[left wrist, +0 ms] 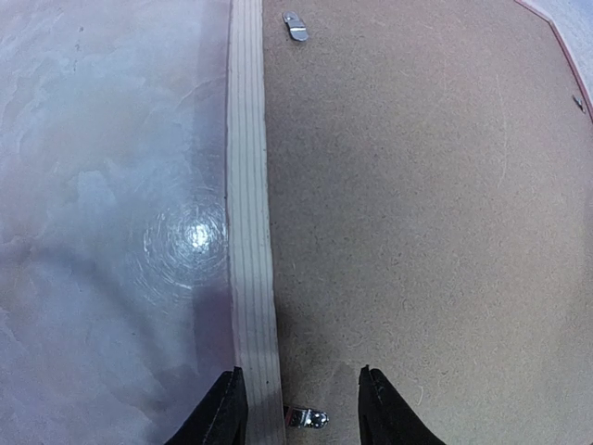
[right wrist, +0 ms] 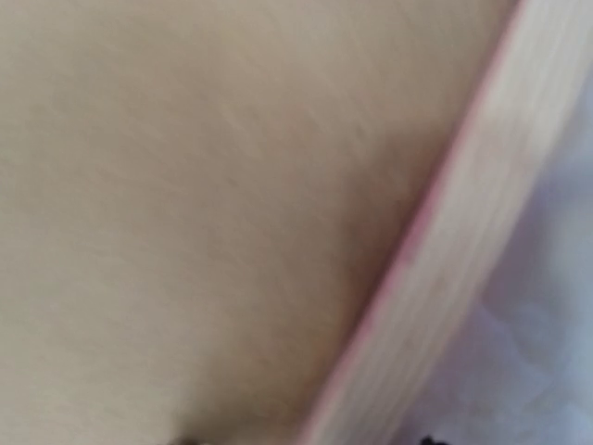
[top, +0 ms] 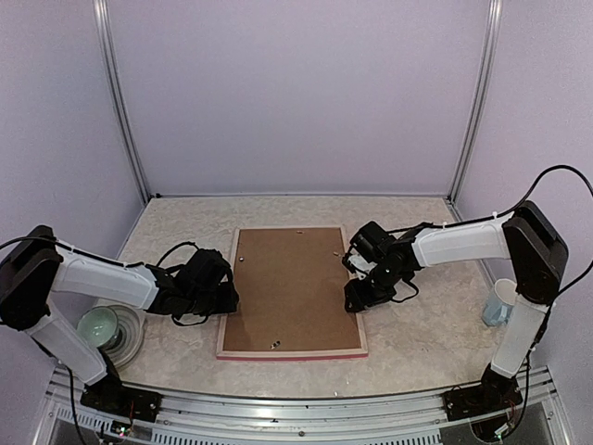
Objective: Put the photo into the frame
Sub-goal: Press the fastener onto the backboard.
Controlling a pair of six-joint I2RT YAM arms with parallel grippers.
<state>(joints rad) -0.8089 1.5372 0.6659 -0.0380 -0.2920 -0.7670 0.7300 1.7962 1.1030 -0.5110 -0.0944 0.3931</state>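
Lying face-down at centre, the frame (top: 292,354) shows its brown backing board (top: 292,287). The left tool (left wrist: 298,394) straddles its left rail, part-open, holding nothing. The right tool (top: 359,295) stands open, just how wide I cannot tell.

the frame (top: 292,353) lies mid-table (top: 185,232), backing board (top: 287,287) in it, bowl (top: 97,324) left, cup (top: 500,301) right.
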